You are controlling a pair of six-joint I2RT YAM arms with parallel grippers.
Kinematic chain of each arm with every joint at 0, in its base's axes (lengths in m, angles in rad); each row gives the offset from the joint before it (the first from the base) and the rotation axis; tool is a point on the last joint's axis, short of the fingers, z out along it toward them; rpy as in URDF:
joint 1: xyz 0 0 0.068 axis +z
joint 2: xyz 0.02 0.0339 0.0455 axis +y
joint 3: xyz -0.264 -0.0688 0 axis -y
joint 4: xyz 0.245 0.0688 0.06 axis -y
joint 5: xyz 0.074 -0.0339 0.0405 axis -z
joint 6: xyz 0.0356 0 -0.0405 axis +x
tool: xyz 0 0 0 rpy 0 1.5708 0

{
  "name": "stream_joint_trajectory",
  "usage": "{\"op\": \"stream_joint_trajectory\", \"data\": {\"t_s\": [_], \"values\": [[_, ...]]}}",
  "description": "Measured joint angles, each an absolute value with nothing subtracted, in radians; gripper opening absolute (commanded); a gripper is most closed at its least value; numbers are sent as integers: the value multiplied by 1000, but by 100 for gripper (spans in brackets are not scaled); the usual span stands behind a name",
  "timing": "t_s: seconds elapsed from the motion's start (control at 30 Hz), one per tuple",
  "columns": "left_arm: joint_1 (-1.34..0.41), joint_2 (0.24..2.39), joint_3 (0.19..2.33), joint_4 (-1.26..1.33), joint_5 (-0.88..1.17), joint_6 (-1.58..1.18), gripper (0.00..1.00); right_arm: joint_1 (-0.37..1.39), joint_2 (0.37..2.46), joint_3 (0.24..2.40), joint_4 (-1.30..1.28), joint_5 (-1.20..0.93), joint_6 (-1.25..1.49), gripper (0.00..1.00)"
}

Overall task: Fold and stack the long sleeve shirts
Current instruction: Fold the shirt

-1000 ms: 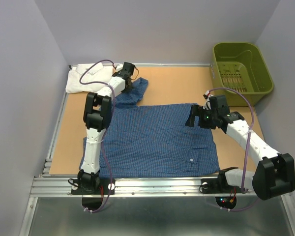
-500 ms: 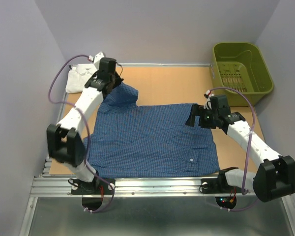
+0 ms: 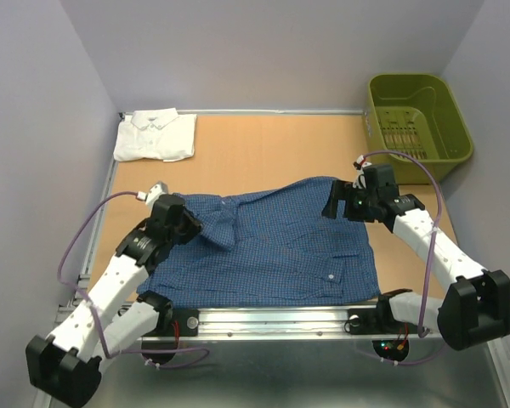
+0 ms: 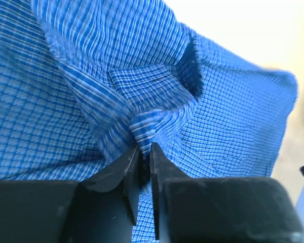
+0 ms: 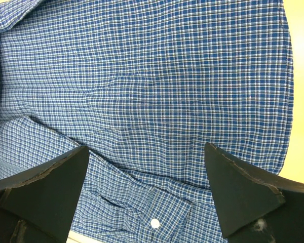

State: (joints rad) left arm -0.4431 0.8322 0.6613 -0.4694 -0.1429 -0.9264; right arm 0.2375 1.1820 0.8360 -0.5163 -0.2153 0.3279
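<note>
Olive-green plastic basket (image 3: pixel 418 115) at far right corner, slotted floor; tan worktop (image 3: pixel 272 144); aluminium rail (image 3: pixel 280 319) along near edge

Dark blue fine-checked shirt (image 3: pixel 272 242): spread mostly flat, button cuff showing, one bunched fold pinched at the tips of the left pincer (image 4: pixel 143 152); its far right corner lies under the wide-spread right pincer (image 3: pixel 333 204). Plain white shirt (image 3: pixel 155 136): folded compact, well beyond the left pincer.
</note>
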Motion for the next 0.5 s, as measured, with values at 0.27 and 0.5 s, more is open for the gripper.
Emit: {"op": "stream_joint_trajectory", "data": {"t_s": [0.27,0.5], "values": [[-397,803,664,-518,-219,-909,71,242,1238,848,-516,-111,338,99],[-249,965,688,-477,-222,-819,72,243,1415,994,-516,31,426,99]]}}
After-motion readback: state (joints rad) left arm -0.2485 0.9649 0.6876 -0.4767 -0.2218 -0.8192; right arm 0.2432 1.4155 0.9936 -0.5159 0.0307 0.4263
